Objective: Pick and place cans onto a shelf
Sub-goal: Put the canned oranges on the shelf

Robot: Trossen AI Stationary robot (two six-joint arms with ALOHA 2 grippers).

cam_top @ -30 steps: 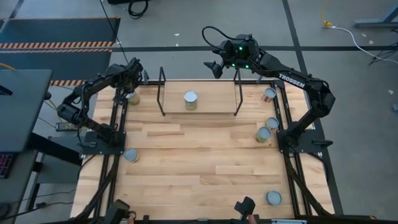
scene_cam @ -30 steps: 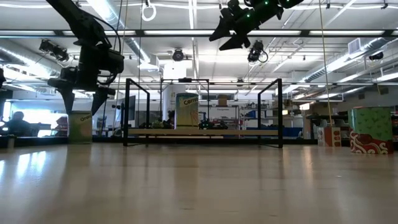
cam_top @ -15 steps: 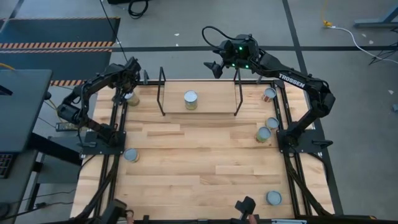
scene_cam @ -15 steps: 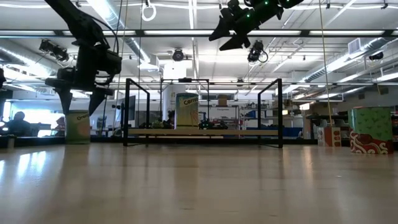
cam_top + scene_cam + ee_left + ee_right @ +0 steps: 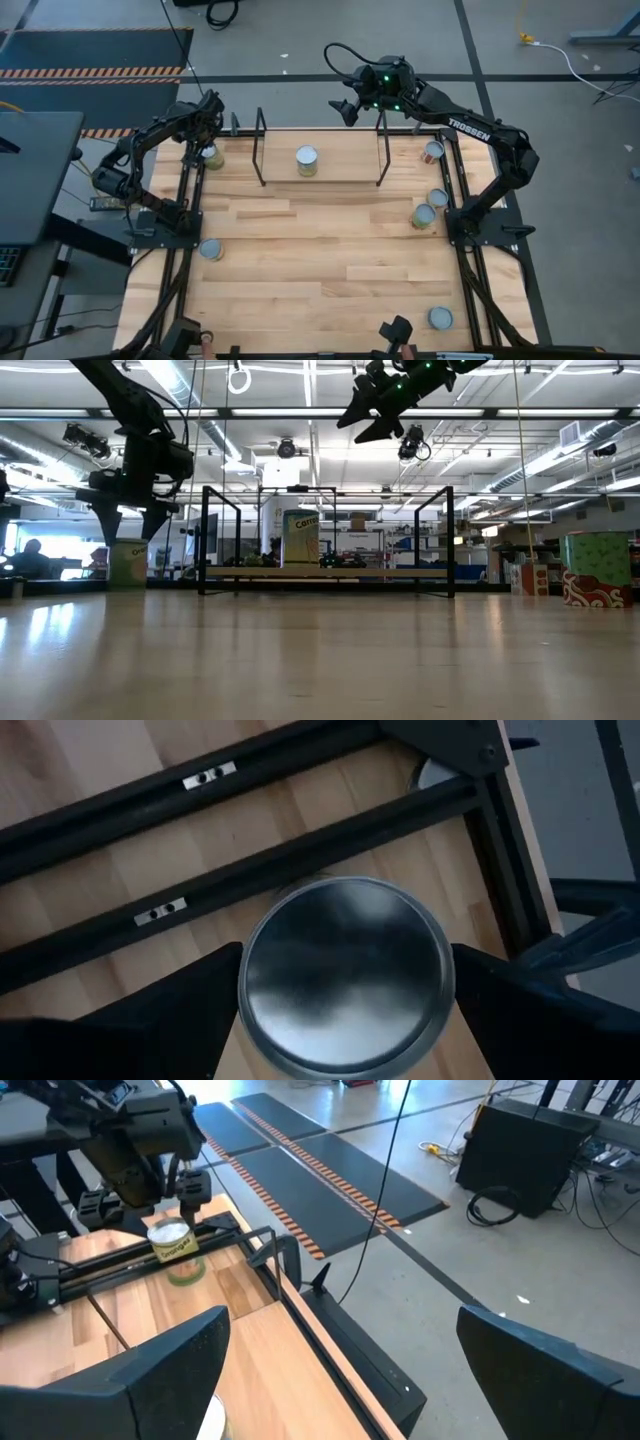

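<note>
A can with a silver lid stands upright on its base at the table's far left corner, beside the black rails. My left gripper hangs over it, pointing steeply down. Its fingers grip the can on both sides. The shelf sits at the table's far middle and carries one upright can. My right gripper hovers open, high above the shelf's far edge, with nothing between its fingers.
Loose cans stand on the tabletop: three near the right edge, one at the near right, and one at the left edge. Black rails run close behind the corner can.
My left gripper has rolled a little about its own pointing line while staying over the corner can. Its fingers remain closed on the can.
</note>
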